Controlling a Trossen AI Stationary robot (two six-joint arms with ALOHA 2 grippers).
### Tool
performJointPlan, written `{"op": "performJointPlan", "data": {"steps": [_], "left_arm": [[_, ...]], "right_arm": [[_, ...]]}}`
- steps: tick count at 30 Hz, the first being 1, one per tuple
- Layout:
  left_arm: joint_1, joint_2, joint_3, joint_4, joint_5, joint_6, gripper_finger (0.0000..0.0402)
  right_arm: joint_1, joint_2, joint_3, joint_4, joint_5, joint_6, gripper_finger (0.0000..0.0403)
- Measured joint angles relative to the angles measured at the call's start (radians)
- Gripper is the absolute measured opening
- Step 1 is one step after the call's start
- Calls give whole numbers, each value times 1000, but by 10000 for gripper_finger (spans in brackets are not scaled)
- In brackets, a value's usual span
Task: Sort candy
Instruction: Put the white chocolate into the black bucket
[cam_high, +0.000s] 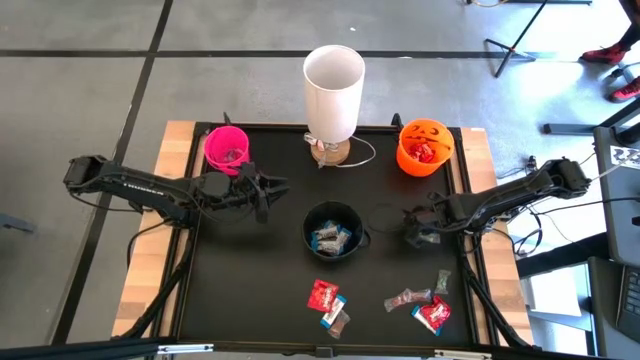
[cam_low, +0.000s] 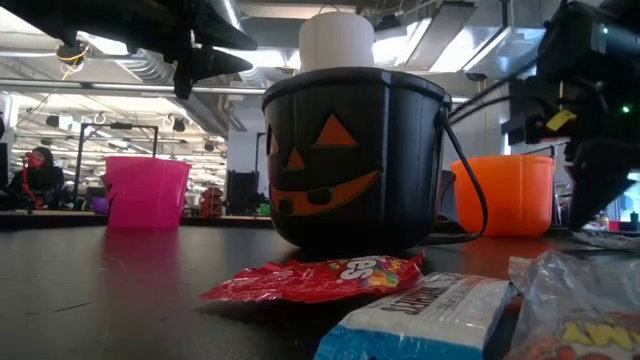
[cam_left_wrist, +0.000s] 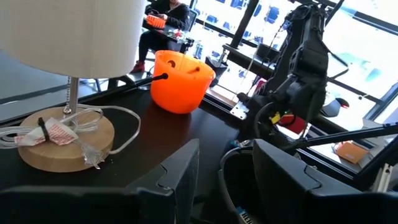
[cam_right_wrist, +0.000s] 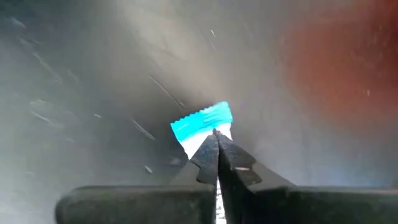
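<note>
The right hand (cam_right_wrist: 217, 142) is low over the counter (cam_high: 250, 290), right of the black bucket (cam_high: 333, 231), its fingers (cam_right_wrist: 205, 158) pressed together on a blue-and-white bar (cam_right_wrist: 203, 124). The left hand (cam_high: 268, 190) hangs in the air between the pink cup (cam_high: 226, 147) and the black bucket, its fingers (cam_left_wrist: 180, 177) spread partway and holding nothing. More candy (cam_high: 325, 295) lies loose near the counter's front edge, some fills the black bucket, and red packets (cam_high: 424, 151) sit in the orange bucket (cam_high: 424, 145) at the back right.
</note>
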Motion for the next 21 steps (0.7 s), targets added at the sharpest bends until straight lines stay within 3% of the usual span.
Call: {"op": "performJointPlan", "data": {"steps": [21], "left_arm": [[0,0,0,-5,-8,-1,143]], "right_arm": [[0,0,353,15,178,-292,0]]}}
